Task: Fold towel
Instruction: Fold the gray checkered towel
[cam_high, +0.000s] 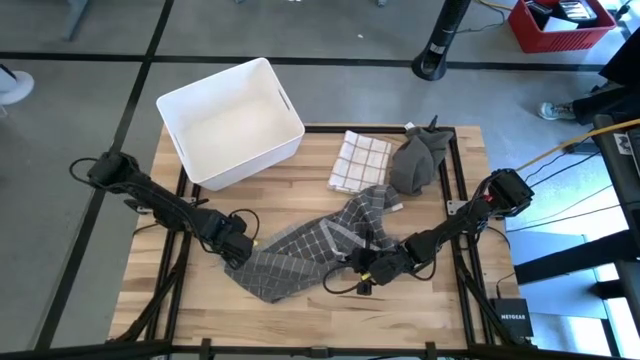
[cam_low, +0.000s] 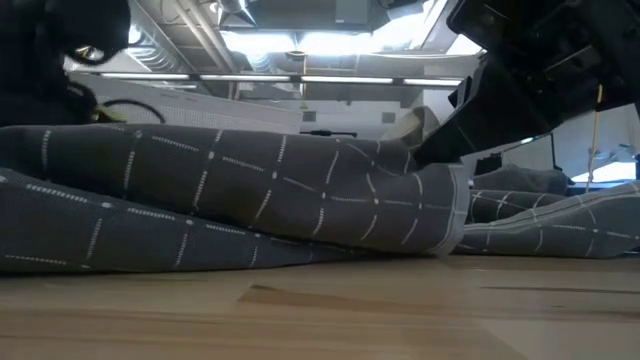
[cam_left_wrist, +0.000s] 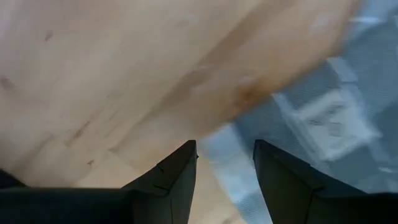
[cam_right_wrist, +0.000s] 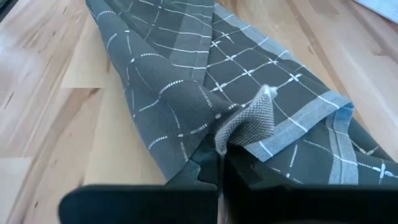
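A butcher-block wooden table stands on a grey floor marked with black lines, and a red crate sits on the floor at the far right. At the table's far left corner a white plastic bin rests partly over the edge. Just beside it, toward the middle of the far edge, lies a folded white checked cloth, and next to that a dark grey cloth is bunched into a heap.

The grey grid-patterned towel sprawls rumpled across the middle of the table, running from near the left gripper up toward the white checked cloth; in the low view it forms a long wrinkled ridge across the wood.

The left gripper is low at the towel's left edge. Its wrist view shows its two dark fingers spread apart with the towel's pale hem lying in the gap between them, and bare wood beyond; they are not pinching the fabric.

The right gripper is at the towel's near right edge. Its jaws are clenched on a raised fold of the towel's bordered hem, which stands up in a small peak just above the fingers in the right wrist view
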